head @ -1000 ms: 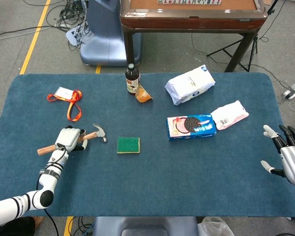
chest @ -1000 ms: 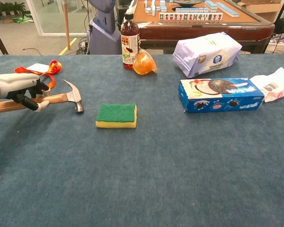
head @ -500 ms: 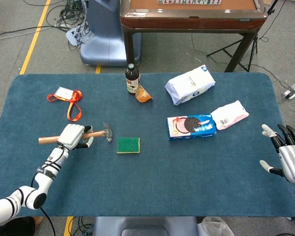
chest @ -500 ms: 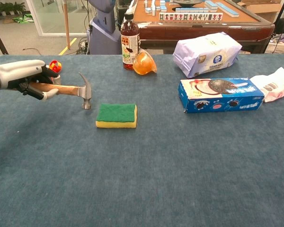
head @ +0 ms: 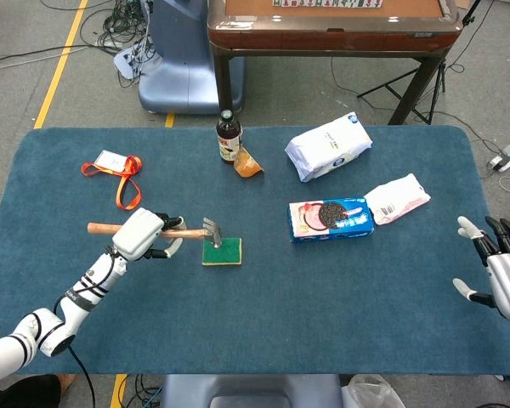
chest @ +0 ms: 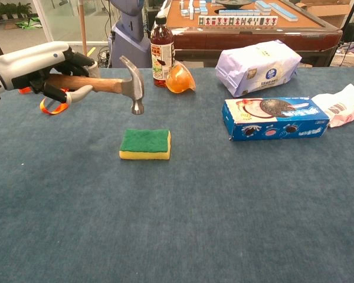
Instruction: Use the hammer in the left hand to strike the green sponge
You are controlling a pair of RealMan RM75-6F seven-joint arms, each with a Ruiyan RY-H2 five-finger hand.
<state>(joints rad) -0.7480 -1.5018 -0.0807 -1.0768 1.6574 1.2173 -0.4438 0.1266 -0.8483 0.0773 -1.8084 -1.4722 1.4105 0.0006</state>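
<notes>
My left hand grips the wooden handle of a hammer. The hammer hangs level in the air, its metal head pointing down above the left part of the green sponge. A clear gap shows between head and sponge in the chest view. The sponge is green on top with a yellow base and lies flat on the blue table. My right hand hovers open at the table's right edge, fingers spread, holding nothing.
A dark bottle and an orange packet stand behind the sponge. A blue cookie box, a white bag and a pink-white packet lie to the right. An orange lanyard with a card lies at the left.
My left hand has lifted the hammer off the table and carried it rightward, from beside the sponge to above its left part. The right hand has barely moved.
</notes>
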